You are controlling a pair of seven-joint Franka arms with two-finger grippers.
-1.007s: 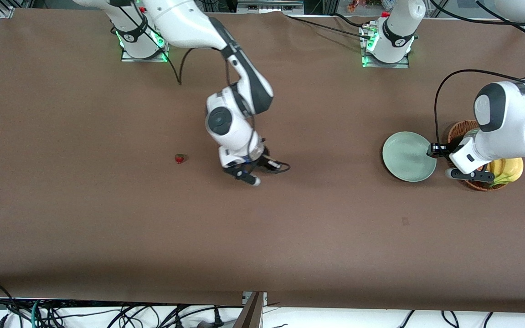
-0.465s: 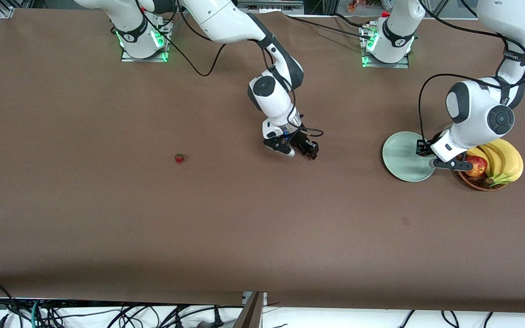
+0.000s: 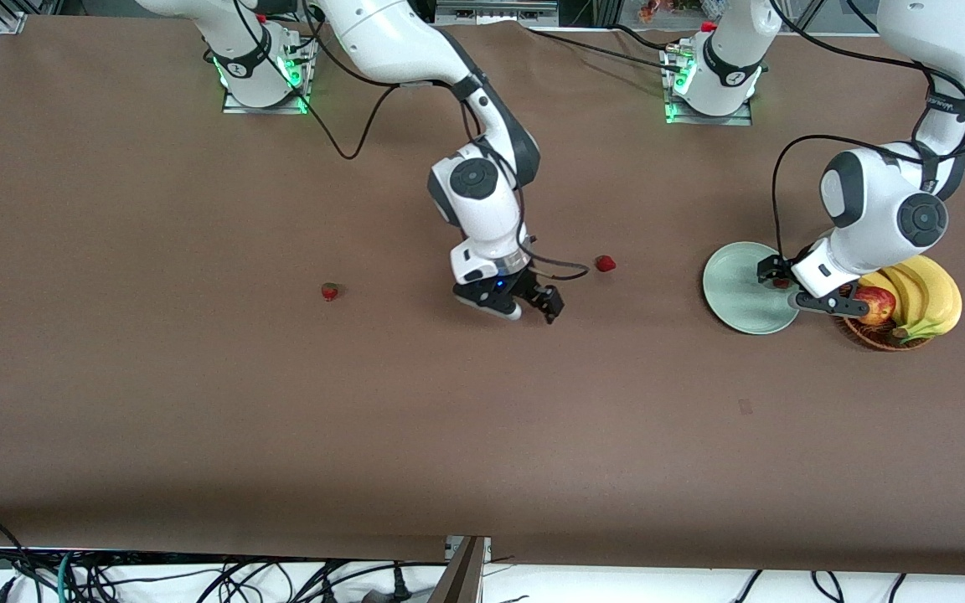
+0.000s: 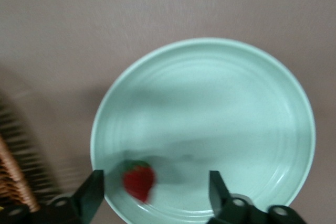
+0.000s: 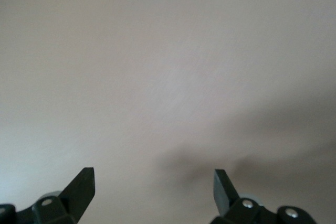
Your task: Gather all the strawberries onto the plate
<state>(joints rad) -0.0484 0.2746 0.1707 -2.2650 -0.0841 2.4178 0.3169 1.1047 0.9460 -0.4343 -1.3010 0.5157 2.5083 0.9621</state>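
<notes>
The pale green plate (image 3: 738,293) lies toward the left arm's end of the table. My left gripper (image 3: 786,286) hangs open just over the plate's rim by the basket. One strawberry (image 3: 781,283) lies in the plate below it. In the left wrist view this strawberry (image 4: 139,180) sits between the open fingers of my left gripper (image 4: 156,190), inside the plate (image 4: 220,103). My right gripper (image 3: 528,307) is open and empty over bare table mid-table (image 5: 154,182). A second strawberry (image 3: 606,264) lies on the table between it and the plate. A third strawberry (image 3: 330,291) lies toward the right arm's end.
A brown wicker basket (image 3: 885,337) stands right beside the plate, holding a red apple (image 3: 869,304) and bananas (image 3: 922,297). Its edge shows in the left wrist view (image 4: 10,177). Cables hang off the table edge nearest the front camera.
My right gripper swung toward the plate, left a strawberry on the table, and drew back. My left gripper moved from the basket to the plate rim; a strawberry now lies in the plate.
</notes>
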